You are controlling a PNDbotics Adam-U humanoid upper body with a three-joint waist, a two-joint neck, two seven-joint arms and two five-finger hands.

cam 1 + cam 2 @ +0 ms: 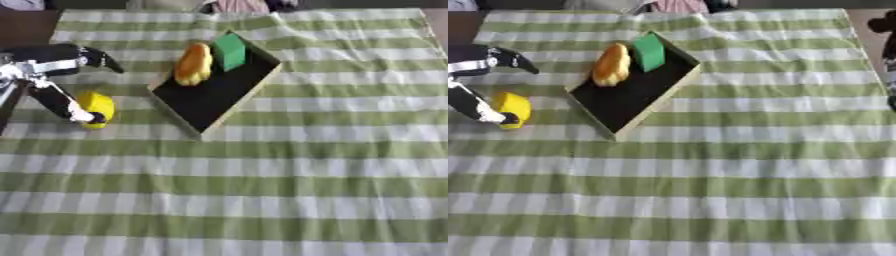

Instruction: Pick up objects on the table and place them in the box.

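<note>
Green and white striped cloth covers the table [306, 175]. On it the box [216, 95] already holds an orange object [193, 63] and a green block [231, 51]. The left hand [52, 75] reaches the yellow object [96, 108] beside the box; its fingers [74, 111] touch it, spread, probably to grasp.
</note>
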